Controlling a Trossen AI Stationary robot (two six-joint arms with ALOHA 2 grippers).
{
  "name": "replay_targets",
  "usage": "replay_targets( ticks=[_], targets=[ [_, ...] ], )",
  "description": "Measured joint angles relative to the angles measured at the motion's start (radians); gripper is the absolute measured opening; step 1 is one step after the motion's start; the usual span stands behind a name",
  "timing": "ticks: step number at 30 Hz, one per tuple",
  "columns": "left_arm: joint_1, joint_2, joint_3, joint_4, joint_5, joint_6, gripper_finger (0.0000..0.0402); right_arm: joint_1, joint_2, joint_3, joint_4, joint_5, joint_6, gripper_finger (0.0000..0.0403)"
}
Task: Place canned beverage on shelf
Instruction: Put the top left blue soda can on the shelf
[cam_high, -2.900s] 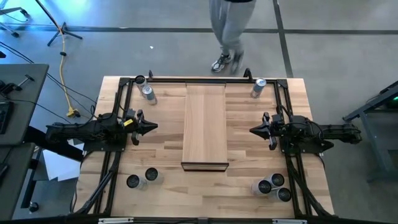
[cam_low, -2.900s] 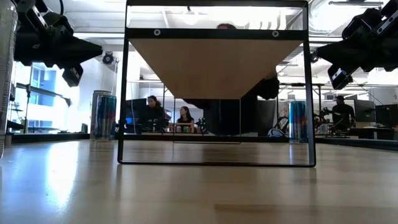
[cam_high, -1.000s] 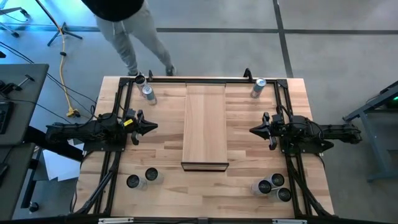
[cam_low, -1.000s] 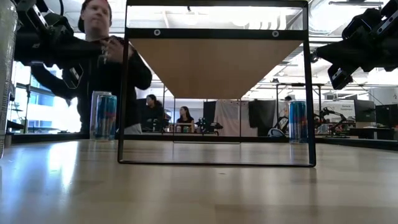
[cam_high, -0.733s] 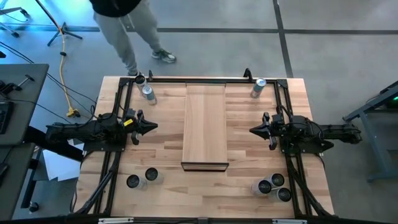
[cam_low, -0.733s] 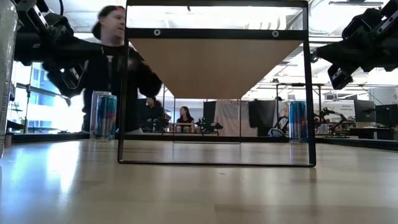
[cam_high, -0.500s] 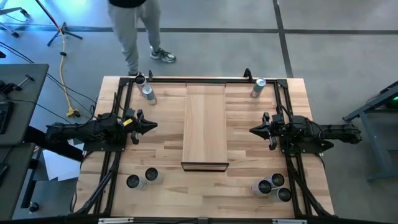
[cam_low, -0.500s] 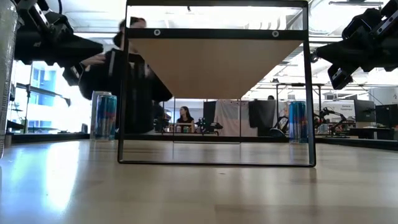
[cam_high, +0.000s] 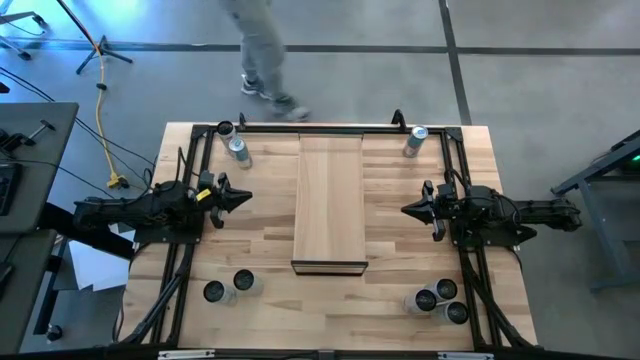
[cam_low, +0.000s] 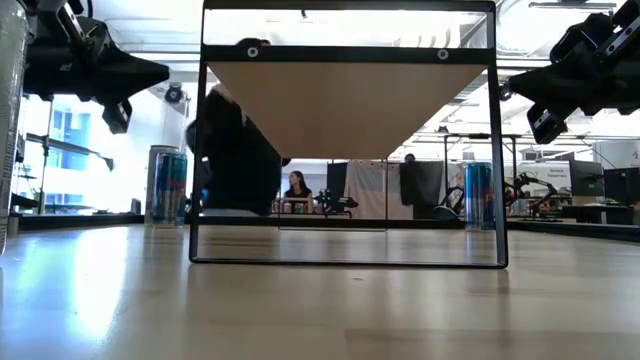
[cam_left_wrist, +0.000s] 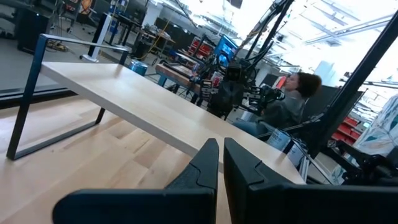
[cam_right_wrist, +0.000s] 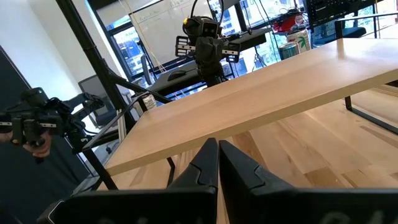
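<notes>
At table centre: shelf (cam_high: 329, 203), long light-wood board on a black frame, running from far edge toward near edge, top bare. In low view seen from underneath, raised above the tabletop (cam_high: 260, 250) on thin black legs.

Left of shelf: left gripper (cam_high: 243, 199), clenched, empty, tip aimed at the shelf's long side, off the tabletop. In left wrist view, fingers (cam_left_wrist: 205, 167) pressed together, pointing at the shelf edge.

Right of shelf: right gripper (cam_high: 407, 210), likewise clenched on nothing, tip facing the shelf from the other side, apart from it. In right wrist view, fingers (cam_right_wrist: 208, 160) together, shelf edge ahead.

Cans, all standing on the tabletop, none on the shelf:
- far left corner: one can (cam_high: 238, 150), second can (cam_high: 224, 130) just beyond it by the frame
- far right corner: single can (cam_high: 415, 141)
- near left: pair (cam_high: 229, 285), side by side
- near right: cluster of three (cam_high: 439, 298), touching or nearly so

Beyond the far edge: person (cam_high: 262, 52) on the floor, legs only in high view; dark blurred figure behind the shelf frame in low view.
</notes>
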Motion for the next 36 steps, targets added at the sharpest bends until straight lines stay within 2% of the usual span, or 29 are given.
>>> replay_targets(
  ticks=[16,20,23,28,32,36],
  targets=[
    [0.0,0.0,0.0,-0.011,0.001,-0.001,0.0001,0.0,0.0,0.0,0.0,0.0,0.0,0.0],
    [0.007,0.001,0.005,-0.008,-0.031,-0.121,0.001,0.0,0.0,0.0,0.0,0.0,0.0,0.0],
    [0.011,0.015,0.022,-0.008,-0.032,-0.186,0.0044,0.0,0.0,0.0,0.0,0.0,0.0,0.0],
    [0.011,0.096,0.103,-0.01,-0.055,-0.216,0.0131,0.0,0.0,0.0,0.0,0.0,0.0,0.0],
    [0.011,0.216,0.232,-0.006,-0.06,-0.16,0.0197,0.0,0.0,0.0,0.0,0.0,0.0,0.0],
    [0.011,0.381,0.397,-0.012,-0.06,-0.034,0.0241,0.0,0.0,0.0,0.0,0.0,0.0,0.0]
  ],
)
